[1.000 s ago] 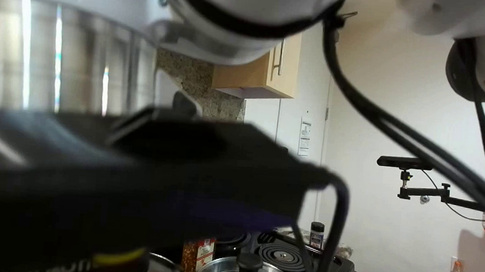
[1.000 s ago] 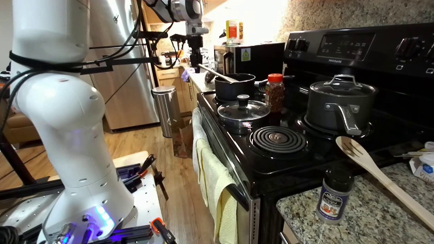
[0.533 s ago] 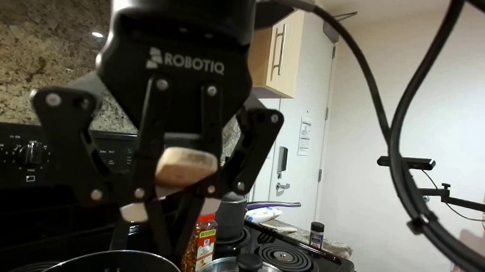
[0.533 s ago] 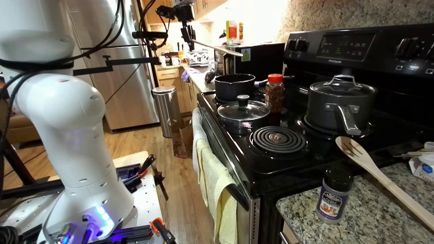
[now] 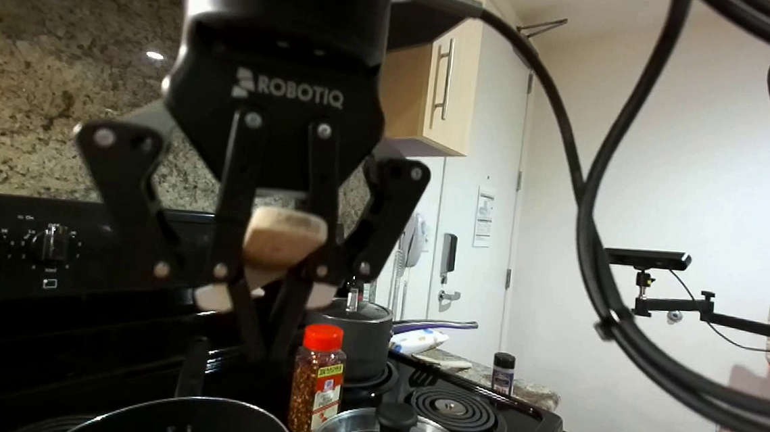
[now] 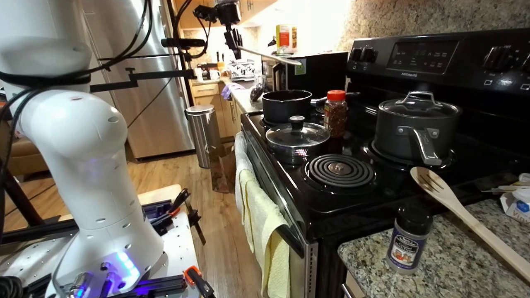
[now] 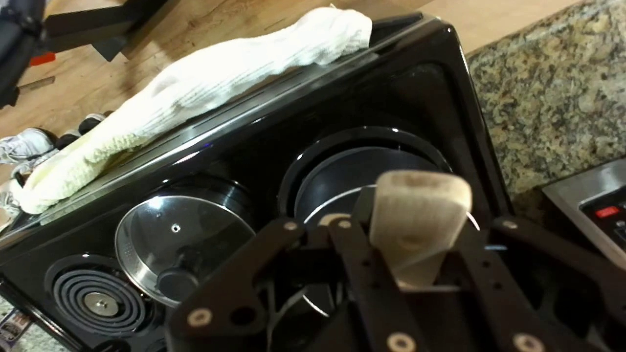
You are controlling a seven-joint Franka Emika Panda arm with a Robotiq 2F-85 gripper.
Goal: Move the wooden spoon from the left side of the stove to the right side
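Observation:
The wooden spoon, light tan with a long thin handle, shows in both exterior views and in the wrist view. My gripper is shut on it and holds it in the air above the open black pot. The gripper also shows in an exterior view. The spoon lies nearly level, tilted slightly down away from the gripper. In the wrist view its blunt near end faces the camera, and the fingers hide most of the rest. The black stove lies below.
A lidded pan, a red-capped spice jar and a tall lidded pot stand on the stove. A slotted wooden spoon and a black-capped jar are at the granite counter. A microwave stands behind.
The spoon's far end was at the open pot one second ago; my gripper has lifted it clear. Over the last half second, gripper and spoon have risen slightly. The arm no longer blocks an exterior view.

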